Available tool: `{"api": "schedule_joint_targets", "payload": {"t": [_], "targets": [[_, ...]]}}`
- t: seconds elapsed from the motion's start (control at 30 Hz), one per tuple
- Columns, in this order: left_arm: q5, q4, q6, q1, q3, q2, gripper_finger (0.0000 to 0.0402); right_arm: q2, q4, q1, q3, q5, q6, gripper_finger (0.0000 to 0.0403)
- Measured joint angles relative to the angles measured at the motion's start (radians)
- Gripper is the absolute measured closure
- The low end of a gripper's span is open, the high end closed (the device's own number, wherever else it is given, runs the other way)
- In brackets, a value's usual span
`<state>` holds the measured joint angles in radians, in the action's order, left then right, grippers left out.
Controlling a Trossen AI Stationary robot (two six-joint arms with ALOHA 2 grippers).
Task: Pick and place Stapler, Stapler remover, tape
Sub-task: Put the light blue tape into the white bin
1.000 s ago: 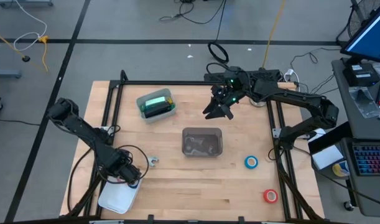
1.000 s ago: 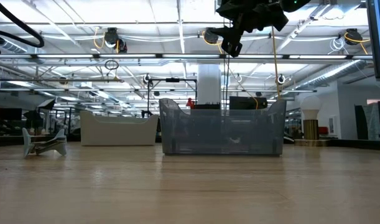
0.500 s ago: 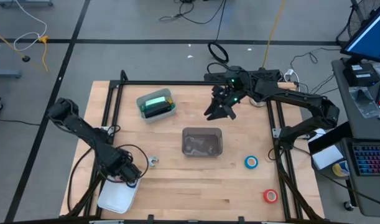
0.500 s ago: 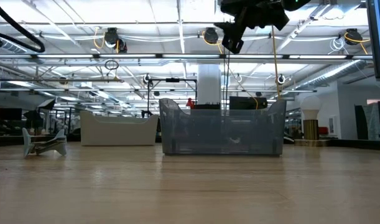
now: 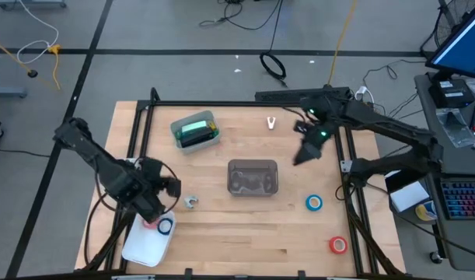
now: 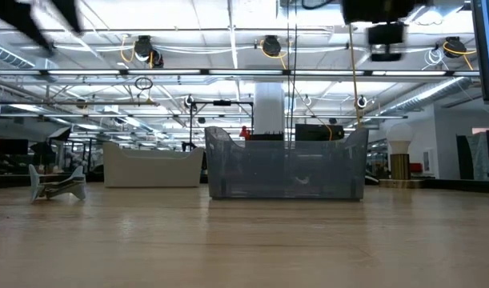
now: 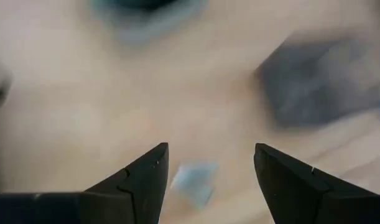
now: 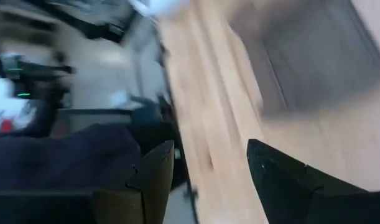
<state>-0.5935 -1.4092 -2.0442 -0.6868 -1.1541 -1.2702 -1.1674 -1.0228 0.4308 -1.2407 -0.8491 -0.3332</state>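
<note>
- Left end effector hangs with its jaws apart and nothing between them; the left wrist view shows both fingers clear of everything.
- Just beside it on the front side lies a white tray holding a blue ring. A small metal piece, probably the staple remover, lies on the bench close by toward the middle.
- Right end effector is also spread and empty, raised off the bench beside the grey bin.
- Stapler sits in a clear tub, well apart from both end effectors and off to the left of the right one.
- Blue roll lies near the right end effector toward the front edge, with the red roll farther the same way.
- The stapler is likely rigid, smooth and the heaviest piece. It is best pinched across its narrow width near mid-length so that it will not tip.
- The rolls look light and stiff, so a pinch across the ring wall or through the hole should do.
</note>
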Motion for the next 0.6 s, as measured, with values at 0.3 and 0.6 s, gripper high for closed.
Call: {"api": "schedule_joint_targets", "payload": {"t": [0.3, 0.6], "targets": [[-0.581, 0.015, 0.133, 0.022, -0.03, 0.016, 0.0165, 0.129, -0.484, -0.206, 0.0, 0.345, -0.245, 0.0204], [-0.605, 0.092, 0.183, 0.055, -0.03, 0.016, 0.0165, 0.207, -0.405, -0.418, 0.182, 0.501, -0.461, 0.0204]]}}
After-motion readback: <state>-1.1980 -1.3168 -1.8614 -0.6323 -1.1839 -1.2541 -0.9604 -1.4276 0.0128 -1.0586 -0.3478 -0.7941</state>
